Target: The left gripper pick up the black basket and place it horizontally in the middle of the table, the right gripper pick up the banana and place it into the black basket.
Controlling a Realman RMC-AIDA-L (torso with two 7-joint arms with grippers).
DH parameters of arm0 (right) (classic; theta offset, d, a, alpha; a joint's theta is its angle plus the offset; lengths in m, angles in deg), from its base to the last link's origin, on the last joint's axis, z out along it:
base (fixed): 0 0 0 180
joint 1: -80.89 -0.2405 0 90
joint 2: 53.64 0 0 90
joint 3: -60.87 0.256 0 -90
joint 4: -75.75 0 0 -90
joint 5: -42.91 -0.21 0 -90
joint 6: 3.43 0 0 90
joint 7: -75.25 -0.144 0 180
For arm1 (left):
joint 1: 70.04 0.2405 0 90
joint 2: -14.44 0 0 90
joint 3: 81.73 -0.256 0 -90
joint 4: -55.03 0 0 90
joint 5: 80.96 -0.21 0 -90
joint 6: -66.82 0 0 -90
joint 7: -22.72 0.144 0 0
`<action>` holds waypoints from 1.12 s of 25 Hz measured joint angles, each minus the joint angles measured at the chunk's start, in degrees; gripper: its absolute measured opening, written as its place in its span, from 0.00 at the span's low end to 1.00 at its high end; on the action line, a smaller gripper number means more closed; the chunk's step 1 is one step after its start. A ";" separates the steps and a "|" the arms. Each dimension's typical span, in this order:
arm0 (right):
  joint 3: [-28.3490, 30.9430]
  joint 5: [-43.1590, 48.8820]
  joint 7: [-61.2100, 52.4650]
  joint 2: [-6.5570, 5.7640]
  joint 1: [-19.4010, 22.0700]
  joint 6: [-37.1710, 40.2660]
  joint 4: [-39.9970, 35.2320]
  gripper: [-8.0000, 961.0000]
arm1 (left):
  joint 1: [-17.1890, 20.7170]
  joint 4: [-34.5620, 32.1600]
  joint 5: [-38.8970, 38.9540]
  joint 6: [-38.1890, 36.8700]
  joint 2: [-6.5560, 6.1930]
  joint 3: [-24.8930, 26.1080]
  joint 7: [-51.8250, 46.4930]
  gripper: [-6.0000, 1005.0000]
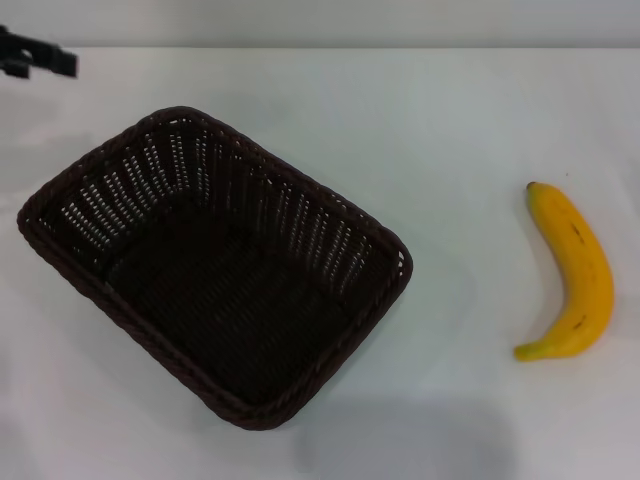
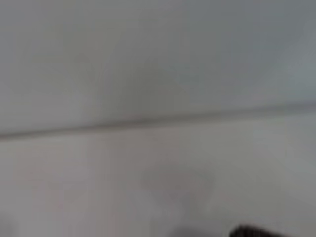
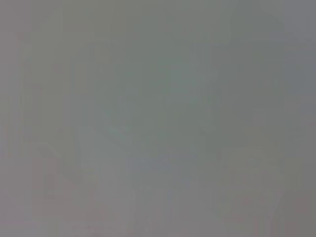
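The black basket [image 1: 215,265] sits on the white table [image 1: 450,130], left of the middle, turned at a slant and empty. The banana [image 1: 572,272] lies on the table at the right, apart from the basket, its dark tip towards the far side. My left gripper [image 1: 38,58] shows as a black claw at the far left edge, beyond the basket and well clear of it. A dark sliver of the basket [image 2: 256,231] shows at the edge of the left wrist view. My right gripper is out of view; the right wrist view shows only plain grey.
The table's far edge [image 1: 350,46] runs across the top of the head view, with a grey wall behind it. A line where table meets wall [image 2: 148,121] crosses the left wrist view.
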 joint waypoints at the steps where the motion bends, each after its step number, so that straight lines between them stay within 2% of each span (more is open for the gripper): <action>1: -0.01 0.04 -0.17 0.05 0.03 -0.13 0.08 0.90 | -1.25 0.21 -3.17 0.46 0.61 -0.06 -0.20 0.85; 4: -0.01 0.06 -0.48 0.08 0.31 -0.47 0.22 0.90 | -5.28 0.92 -13.05 0.57 3.67 -0.09 -0.78 0.84; 8: 0.00 0.05 -0.51 0.10 0.47 -0.69 0.30 0.90 | -7.96 2.82 -19.17 -0.74 7.28 -0.10 -0.96 0.84; 11: 0.00 0.05 -0.53 0.11 0.44 -0.72 0.34 0.90 | -8.72 4.17 -21.45 -2.18 9.44 -0.42 -1.73 0.83; 16: 0.08 0.05 -0.53 0.08 0.22 -0.72 0.07 0.90 | -8.51 4.76 -23.13 -4.54 10.44 -3.52 -5.23 0.82; 20: 0.37 0.04 -0.15 0.05 -0.10 -0.36 -0.14 0.90 | -7.98 5.69 -22.53 -6.80 10.86 -3.77 -5.65 0.81; 25: 0.51 -0.01 -0.09 -0.02 -0.46 -0.01 -0.17 0.90 | -7.72 6.95 -21.58 -8.46 11.34 -3.03 -6.25 0.59; 28: 0.53 -0.01 -0.07 -0.06 -0.62 1.27 -0.17 0.89 | -6.53 7.06 -18.50 -7.44 10.48 -2.96 -6.64 0.40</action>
